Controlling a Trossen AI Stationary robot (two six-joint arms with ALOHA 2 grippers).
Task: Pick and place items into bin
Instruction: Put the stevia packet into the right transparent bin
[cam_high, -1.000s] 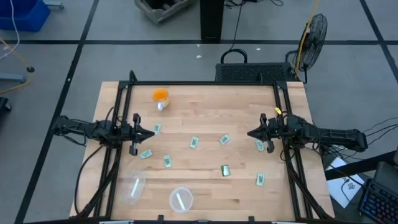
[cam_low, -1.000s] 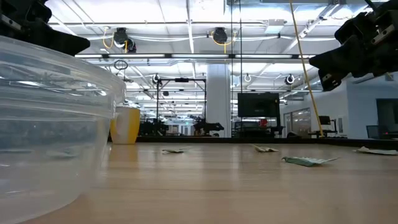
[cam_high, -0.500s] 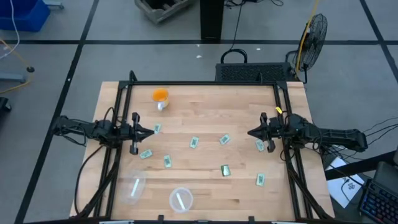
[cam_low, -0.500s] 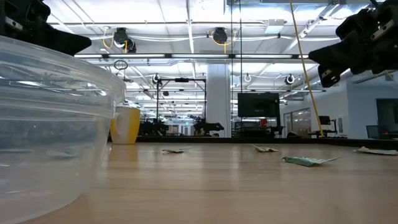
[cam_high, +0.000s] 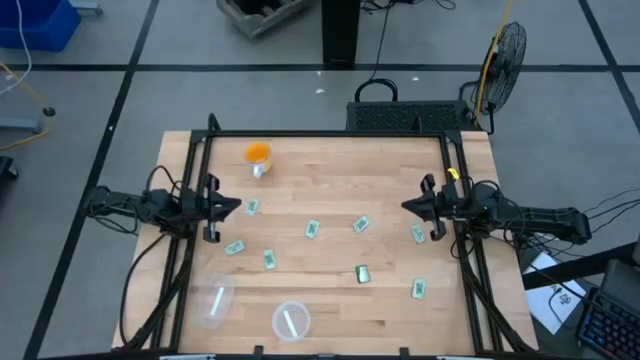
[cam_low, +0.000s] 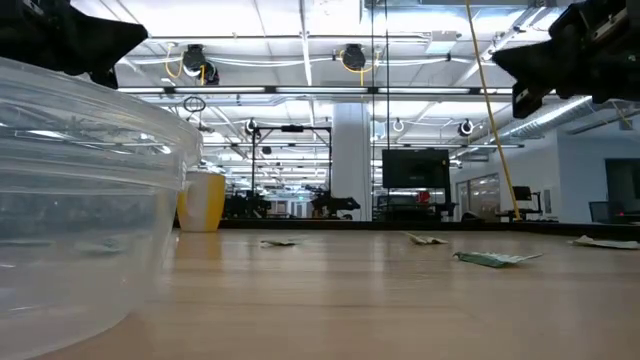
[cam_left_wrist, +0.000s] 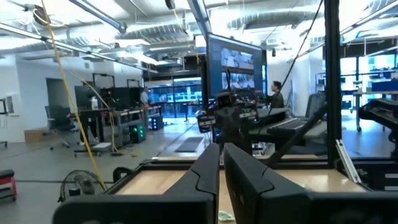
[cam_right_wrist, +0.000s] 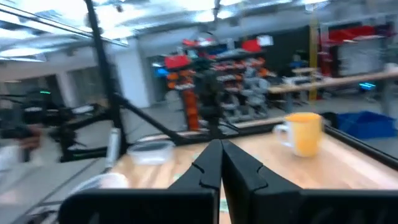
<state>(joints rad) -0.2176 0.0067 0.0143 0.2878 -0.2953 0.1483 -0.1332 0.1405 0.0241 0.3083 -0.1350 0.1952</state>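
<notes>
Several small pale green and white packets lie flat on the wooden table, among them one (cam_high: 252, 207) just ahead of my left gripper (cam_high: 236, 207) and one (cam_high: 417, 234) just nearside of my right gripper (cam_high: 405, 207). More lie mid-table (cam_high: 313, 229) (cam_high: 360, 225) and nearer (cam_high: 362, 273). The low view shows some of them lying flat (cam_low: 495, 259). Both grippers hang above the table, shut and empty, left (cam_left_wrist: 221, 152) at the left edge and right (cam_right_wrist: 221, 149) at the right edge. A clear round bin (cam_high: 290, 320) stands at the near edge.
A yellow mug with a white handle (cam_high: 258, 156) stands at the far left. A second clear round piece (cam_high: 215, 300) lies left of the bin. A black frame (cam_high: 320, 135) runs along the table's far and side edges. The bin's wall (cam_low: 90, 200) fills the low view's left.
Both grippers have risen a little, as the low view shows. My left gripper has drawn back toward the table's left edge, away from the packet ahead of it. My right gripper has hardly moved sideways. The packets have stayed where they were.
</notes>
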